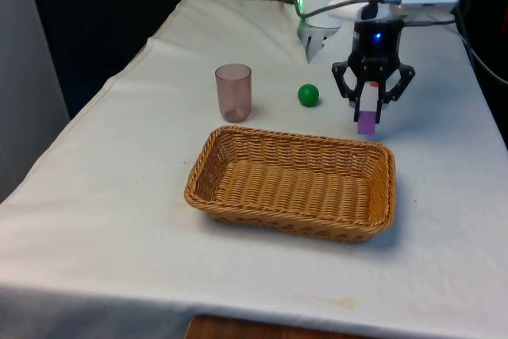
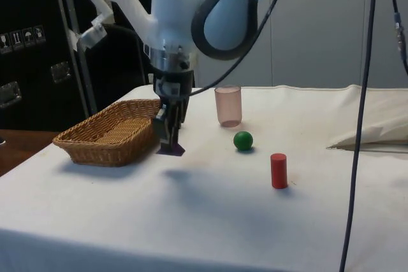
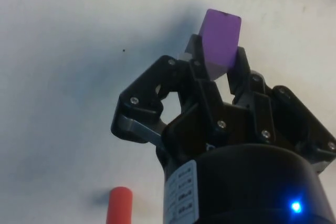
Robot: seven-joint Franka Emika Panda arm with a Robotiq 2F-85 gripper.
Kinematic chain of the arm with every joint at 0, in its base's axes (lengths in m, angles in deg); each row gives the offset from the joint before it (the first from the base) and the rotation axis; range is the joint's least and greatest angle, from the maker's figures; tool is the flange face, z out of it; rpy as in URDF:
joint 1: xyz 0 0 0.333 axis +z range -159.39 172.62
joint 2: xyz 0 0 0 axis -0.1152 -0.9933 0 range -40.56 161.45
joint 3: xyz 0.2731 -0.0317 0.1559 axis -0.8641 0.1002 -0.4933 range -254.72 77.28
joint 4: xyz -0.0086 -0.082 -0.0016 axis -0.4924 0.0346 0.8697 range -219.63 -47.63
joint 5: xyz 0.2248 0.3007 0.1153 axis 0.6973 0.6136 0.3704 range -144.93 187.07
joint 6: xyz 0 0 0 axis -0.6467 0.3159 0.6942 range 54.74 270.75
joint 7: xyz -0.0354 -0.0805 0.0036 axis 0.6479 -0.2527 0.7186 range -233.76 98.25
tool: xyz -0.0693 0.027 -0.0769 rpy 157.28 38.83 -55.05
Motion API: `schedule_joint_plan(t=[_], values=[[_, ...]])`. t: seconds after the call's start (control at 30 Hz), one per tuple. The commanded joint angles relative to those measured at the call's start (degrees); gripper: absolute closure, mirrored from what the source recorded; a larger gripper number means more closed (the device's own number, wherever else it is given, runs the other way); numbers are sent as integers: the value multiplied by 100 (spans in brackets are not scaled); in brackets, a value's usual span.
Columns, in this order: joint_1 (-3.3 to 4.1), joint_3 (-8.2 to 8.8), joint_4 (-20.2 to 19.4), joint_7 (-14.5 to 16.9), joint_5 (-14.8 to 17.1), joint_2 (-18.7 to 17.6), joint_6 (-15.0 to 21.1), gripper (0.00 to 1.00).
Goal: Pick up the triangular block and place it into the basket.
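While the purple triangular block [image 1: 366, 122] sits clamped between the two black fingers [image 3: 195, 59] of the hand [image 1: 371, 109], it hangs low over the white-clothed counter [image 1: 119, 196], just outside the far rim of the basket [image 1: 381, 196]; in the side view the block [image 2: 171, 146] is held clear above the cloth, not touching it; in the wrist view its purple end [image 3: 219, 43] juts out past the fingertips, pinched on two opposite faces; the hand [image 2: 169, 133] points straight down, its fingers drawn in narrow on the block; the basket, a shallow oblong of woven wicker, lies nearer the front camera than the block, with its far corner on the front view's right just beside the hand; a green ball [image 1: 308, 94] rests on the cloth to the front view's left of the hand, near but apart from it; farther to that side a translucent pinkish cup [image 1: 233, 92] stands upright, apart from the ball and beyond the basket's far rim; a red cylinder [image 2: 278, 170] stands upright on the cloth in the side view, well apart from the basket, past the ball; the same red piece [image 3: 118, 205] shows behind the hand in the wrist view.
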Motion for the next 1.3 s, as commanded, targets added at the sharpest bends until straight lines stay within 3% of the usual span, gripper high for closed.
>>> schedule_joint_plan(t=[0.0,0.03,0.07,0.1,0.17,0.33,0.37,0.4,0.63,0.67,0.7,0.87,1.27], values=[[69,126,63,-97,-103,40,-109,67],[69,126,86,-97,-103,52,-143,67],[0,11,63,0,0,34,-86,67],[69,138,149,-103,-109,86,-229,67],[69,149,212,-109,-109,109,-304,67],[52,166,395,-109,-103,195,-544,67],[0,69,344,-11,0,160,-447,67],[52,166,430,-109,-103,206,-584,67],[29,201,716,-92,-86,292,-922,67],[0,138,676,-17,0,275,-848,67],[29,206,756,-92,-80,304,-968,67],[17,241,985,-69,-57,350,-1209,67],[-69,292,1541,103,92,195,-1507,67]])
